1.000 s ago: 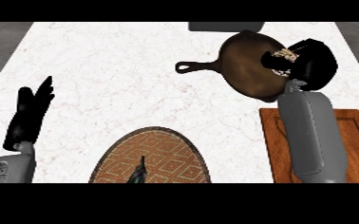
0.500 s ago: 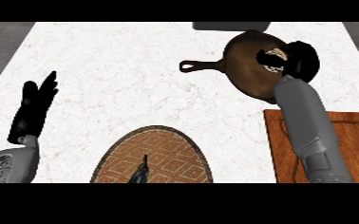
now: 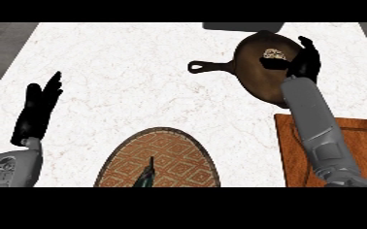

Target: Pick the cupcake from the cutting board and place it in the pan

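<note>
**Cupcake in pan, right hand alongside**

Head view, sole view.

Counter (image 3: 136,73): white marbled top, carrying all items listed.

Pan (image 3: 259,80): dark brown skillet near the counter's far right corner, its handle pointing toward the counter's middle.

Cupcake (image 3: 275,54): pale, speckled, sitting inside the pan in its far half, clear of the cutting board.

Right hand (image 3: 304,63): black, over the pan's right rim, just beside the cupcake. Its fingers stand fairly straight, with a thumb reaching across toward the cupcake; nothing is gripped, and whether the thumb touches the cupcake cannot be told. Its grey forearm runs down across the pan's near rim.

Cutting board (image 3: 301,150): orange-brown wood at the counter's near right corner, partly covered by the right forearm.

Left hand (image 3: 37,109): black, at the counter's left edge, fingers straight and pointing up, resting, holding nothing.

Woven mat (image 3: 168,157): round, brown with an orange diamond pattern, at the counter's near edge. A dark slim object (image 3: 147,174) lies on it; kind not discernible.

Grey object (image 3: 240,26): at the counter's far edge, beyond the pan, cut off by the view.
</note>
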